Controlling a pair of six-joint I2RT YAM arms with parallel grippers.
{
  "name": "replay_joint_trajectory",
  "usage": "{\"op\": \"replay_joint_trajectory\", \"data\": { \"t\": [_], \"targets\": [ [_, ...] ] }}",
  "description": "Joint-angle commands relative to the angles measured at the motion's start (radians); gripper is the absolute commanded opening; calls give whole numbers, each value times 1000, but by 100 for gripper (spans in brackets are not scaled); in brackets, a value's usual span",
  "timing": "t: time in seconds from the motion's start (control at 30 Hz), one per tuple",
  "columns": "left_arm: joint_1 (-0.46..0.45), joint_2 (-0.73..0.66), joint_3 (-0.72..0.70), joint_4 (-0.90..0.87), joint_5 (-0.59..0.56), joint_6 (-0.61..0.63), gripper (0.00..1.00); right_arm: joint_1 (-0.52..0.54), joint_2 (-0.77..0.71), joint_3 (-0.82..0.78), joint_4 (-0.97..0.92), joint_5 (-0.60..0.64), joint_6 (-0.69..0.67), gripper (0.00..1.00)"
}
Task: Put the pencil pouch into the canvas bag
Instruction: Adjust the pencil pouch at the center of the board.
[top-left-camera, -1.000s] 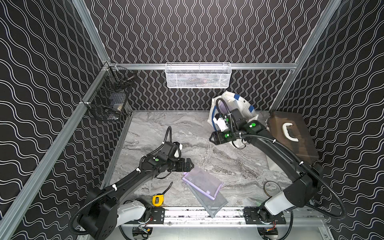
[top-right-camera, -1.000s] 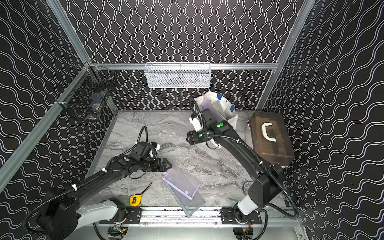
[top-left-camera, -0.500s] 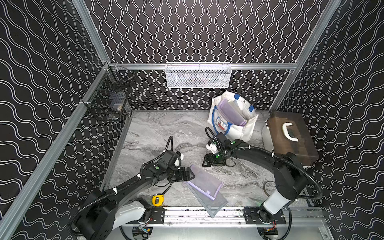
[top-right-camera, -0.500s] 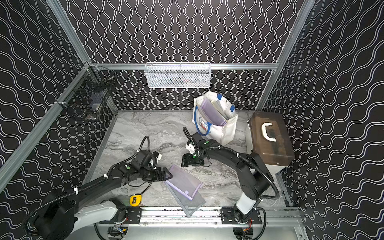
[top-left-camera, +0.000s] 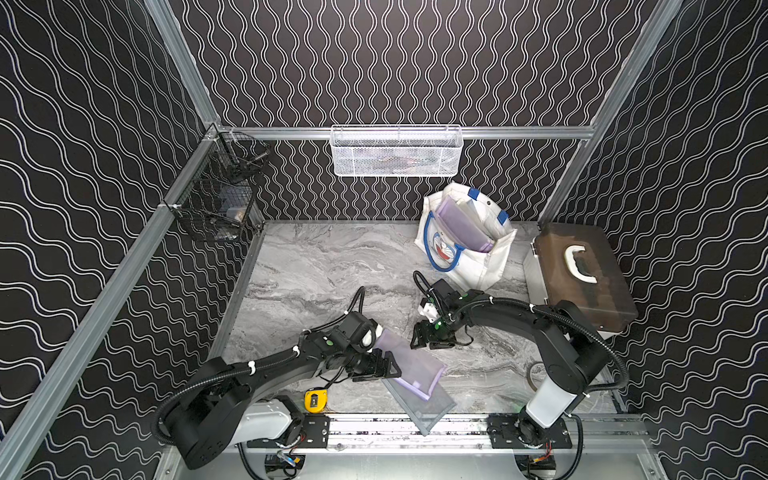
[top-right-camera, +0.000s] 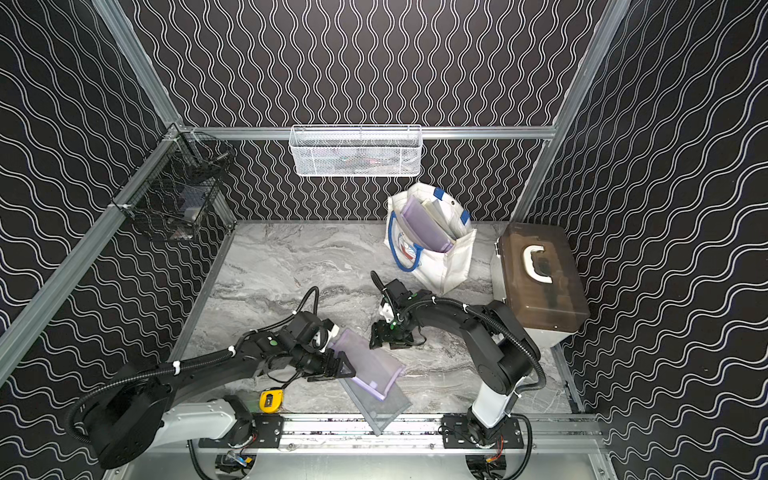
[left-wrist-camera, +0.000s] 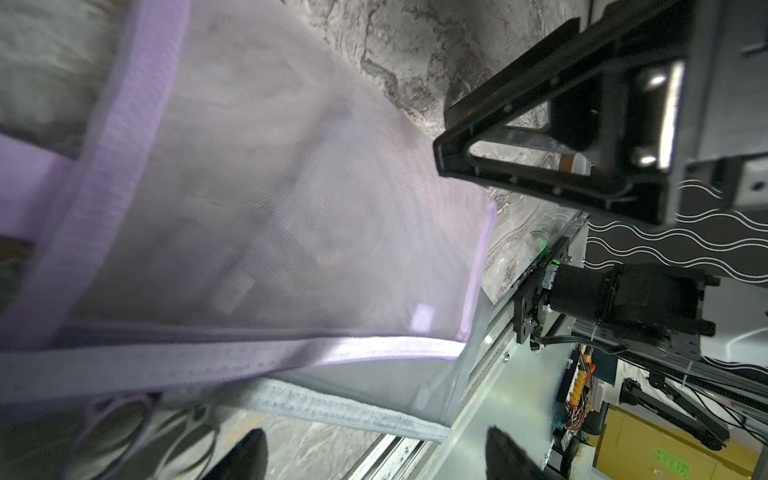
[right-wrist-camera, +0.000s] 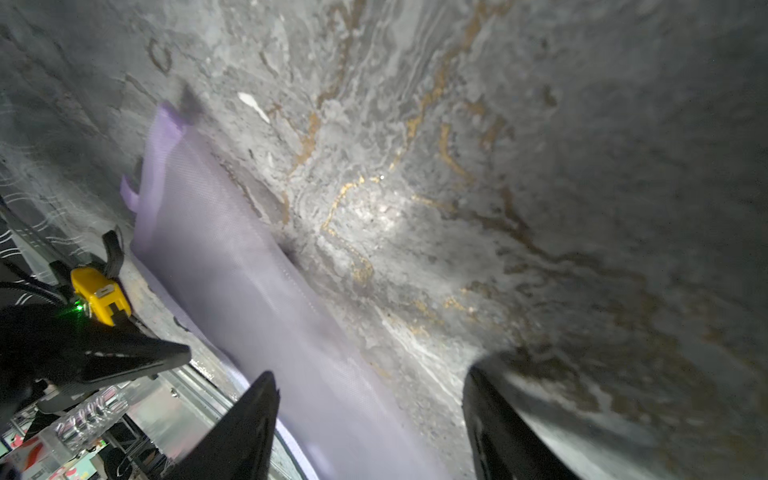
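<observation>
At the back of the tabletop (top-left-camera: 316, 266), the canvas bag (top-left-camera: 482, 272) is standing open, holding one purple pouch (top-left-camera: 461, 224). The purple mesh pencil pouch (top-left-camera: 413, 363) is lying near the front edge, overlapping a grey pouch (top-left-camera: 430, 409). The left tool (top-left-camera: 389, 368) and right tool (top-left-camera: 428, 341) are flanking it, both spread.

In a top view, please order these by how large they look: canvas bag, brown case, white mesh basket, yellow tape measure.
1. brown case and canvas bag: they look about alike, so not ranked between them.
2. white mesh basket, somewhat smaller.
3. yellow tape measure, clearly the smallest.
</observation>
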Motion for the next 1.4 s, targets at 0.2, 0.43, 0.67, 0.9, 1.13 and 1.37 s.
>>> {"op": "replay_joint_trajectory", "data": {
  "t": [0.2,0.43,0.67,0.9,1.13,1.37],
  "targets": [
    [23,161,39,172,-98,-54,78,1,46,-23,66,-23,34,66],
    [192,324,129,226,-29,23,72,-4,50,-26,135,19,43,52],
    [217,385,255,146,-7,116,65,-4,70,22,181,0,46,45],
    [226,352,288,57,15,182,42,-2,36,-2,220,23,95,43],
    [227,330,246,165,51,117,20,-1,2,5,215,-7,79,40],
    [228,286,274,110,36,146,3,-1,-113,-54,321,-37,98,24]
  ]
}}
